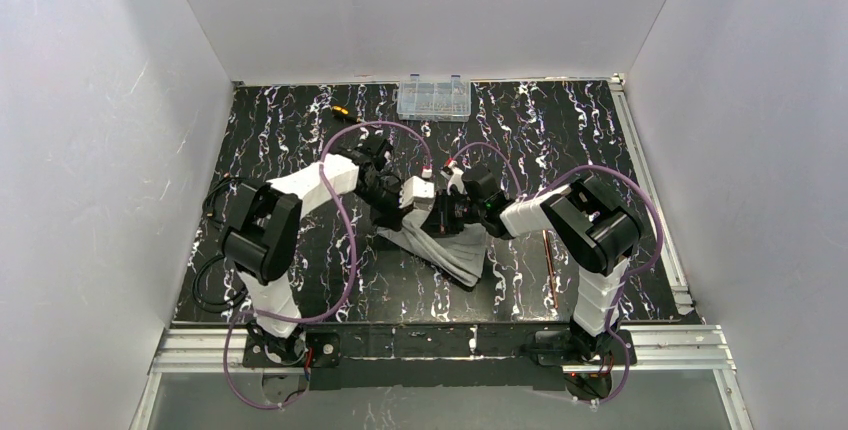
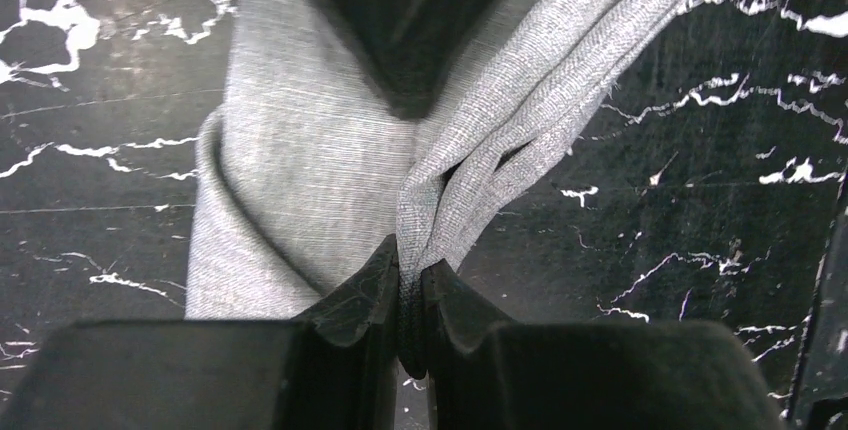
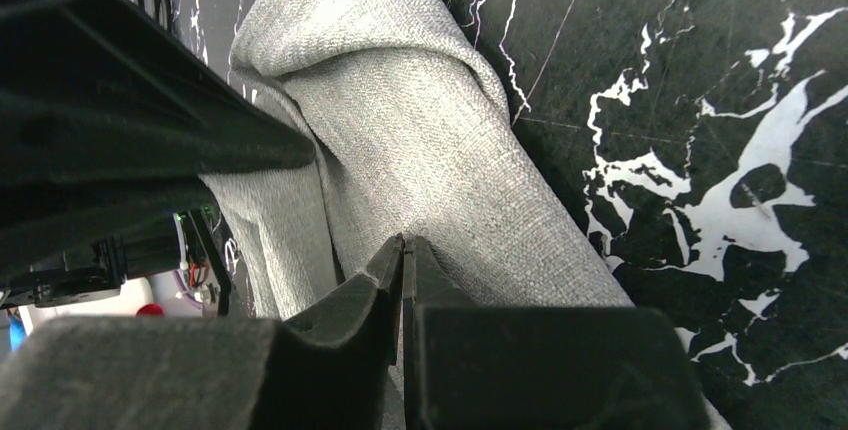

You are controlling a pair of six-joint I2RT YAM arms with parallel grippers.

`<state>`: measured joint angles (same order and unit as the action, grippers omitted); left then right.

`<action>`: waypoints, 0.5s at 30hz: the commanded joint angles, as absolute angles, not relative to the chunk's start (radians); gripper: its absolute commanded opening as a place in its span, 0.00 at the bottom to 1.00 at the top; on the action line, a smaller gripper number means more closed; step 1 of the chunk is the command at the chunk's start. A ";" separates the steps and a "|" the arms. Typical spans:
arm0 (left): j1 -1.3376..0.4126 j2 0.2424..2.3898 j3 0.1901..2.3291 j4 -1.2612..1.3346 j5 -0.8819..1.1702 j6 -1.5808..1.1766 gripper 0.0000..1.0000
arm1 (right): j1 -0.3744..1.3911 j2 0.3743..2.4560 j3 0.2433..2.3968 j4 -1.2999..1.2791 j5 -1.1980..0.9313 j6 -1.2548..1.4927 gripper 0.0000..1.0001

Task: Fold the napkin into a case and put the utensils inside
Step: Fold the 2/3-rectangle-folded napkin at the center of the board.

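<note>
Left wrist view: left tool (image 2: 410,268) clamped on bunched folds of napkin (image 2: 300,150), several layers pinched between tips. Right tool (image 3: 404,250) jaws almost together, thin cloth layer nipped between. Top view: napkin forms narrow grey strip mid-desk (image 1: 300,150), far end raised at both tools. Thin copper utensil (image 1: 545,255) lies on desk right of napkin, apart from it.

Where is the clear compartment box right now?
In the top view, the clear compartment box sits at the table's far edge near centre, right of the screwdriver.
</note>
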<state>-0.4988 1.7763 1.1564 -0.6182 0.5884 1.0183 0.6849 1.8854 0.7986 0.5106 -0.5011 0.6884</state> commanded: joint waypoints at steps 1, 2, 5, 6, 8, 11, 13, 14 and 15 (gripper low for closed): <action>-0.456 1.815 1.241 -0.726 0.680 0.935 0.09 | 0.706 1.890 0.747 0.401 -0.496 0.674 0.14; -0.450 1.821 1.247 -0.735 0.689 0.934 0.09 | 0.705 1.890 0.746 0.402 -0.496 0.675 0.14; -0.444 1.837 1.256 -0.752 0.705 0.934 0.08 | 0.705 1.890 0.743 0.406 -0.500 0.677 0.14; -0.443 1.843 1.262 -0.758 0.712 0.934 0.09 | 0.705 1.891 0.743 0.409 -0.503 0.678 0.14; -0.443 1.861 1.273 -0.762 0.716 0.924 0.08 | 0.705 1.895 0.744 0.414 -0.511 0.677 0.12; -0.443 1.894 1.310 -0.766 0.699 0.898 0.09 | 0.707 1.896 0.750 0.410 -0.516 0.672 0.12; -0.443 1.910 1.329 -0.766 0.688 0.881 0.09 | 0.711 1.898 0.758 0.398 -0.518 0.661 0.12; -0.444 1.921 1.342 -0.770 0.679 0.866 0.09 | 0.712 1.898 0.763 0.391 -0.520 0.655 0.12; -0.444 1.936 1.364 -0.778 0.669 0.841 0.09 | 0.713 1.898 0.764 0.391 -0.521 0.653 0.12</action>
